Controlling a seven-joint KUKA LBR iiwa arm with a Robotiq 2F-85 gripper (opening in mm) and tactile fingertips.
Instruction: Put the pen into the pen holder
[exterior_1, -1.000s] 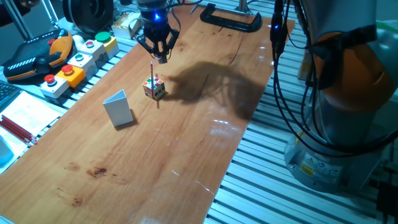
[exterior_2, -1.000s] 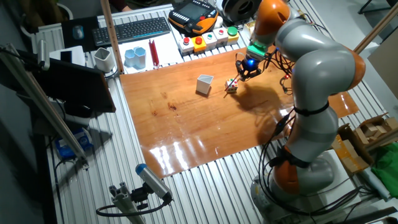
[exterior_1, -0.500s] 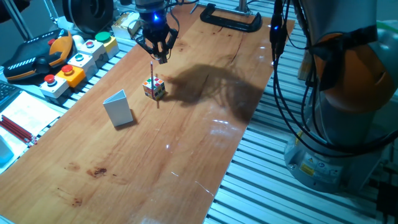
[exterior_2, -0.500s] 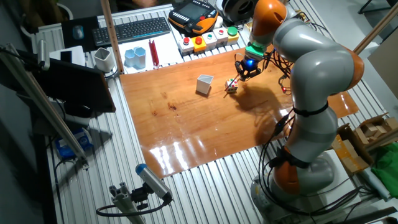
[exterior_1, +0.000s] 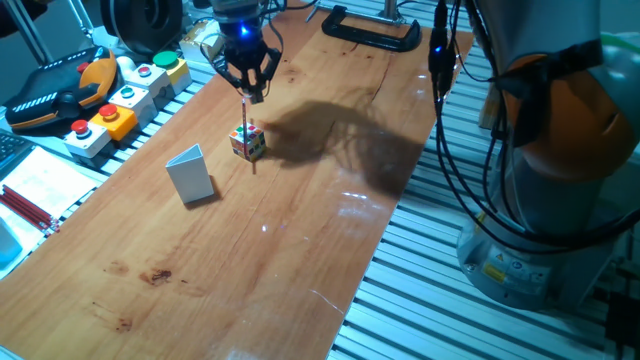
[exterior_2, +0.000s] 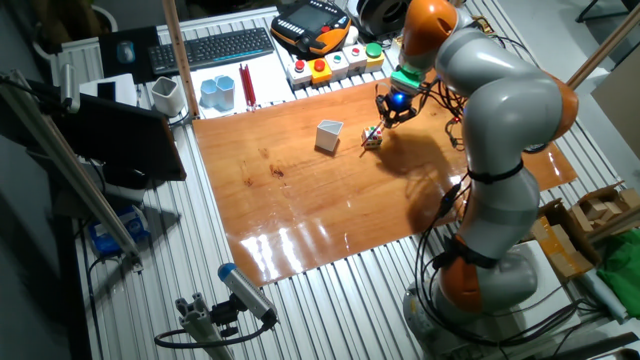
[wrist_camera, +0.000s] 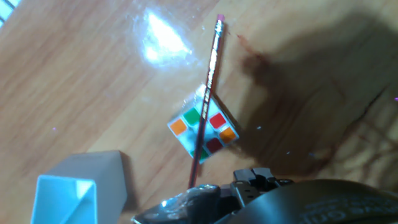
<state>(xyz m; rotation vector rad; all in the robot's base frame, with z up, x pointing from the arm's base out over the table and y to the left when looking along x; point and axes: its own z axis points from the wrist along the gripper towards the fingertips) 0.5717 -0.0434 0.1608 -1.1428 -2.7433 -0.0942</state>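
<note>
- Gripper (exterior_1: 246, 92) hung above the table (exterior_1: 330, 240), fingers drawn close together. The pen (exterior_1: 244, 117) lay across the top of the puzzle cube, not pinched between them; it stayed still while the gripper moved, so I judged it not held.
- Pen (wrist_camera: 206, 99) lay roughly flat, eraser end out to one side of the cube. In the hand view its line crossed the puzzle cube (wrist_camera: 203, 132), on which it rested.
- Puzzle cube (exterior_1: 247, 142) sat directly under the gripper, with the pen lying over it.
- Pen holder (exterior_1: 191, 175) stood on the table, apart from the cube and gripper, on the side toward the near table edge in one fixed view. Its open top showed in the hand view (wrist_camera: 65, 194), off to one side of the pen line.
- Risk, as a judgement: the closed gripper could catch the pen on the way down, pushing it off the cube or knocking the cube.
- Second risk: thin shaft, thin pinch. A tilted pen could miss the holder's slanted mouth or tip the light box.
- Red rods (exterior_2: 244, 84) lay far off by the keyboard (exterior_2: 212, 47).
</note>
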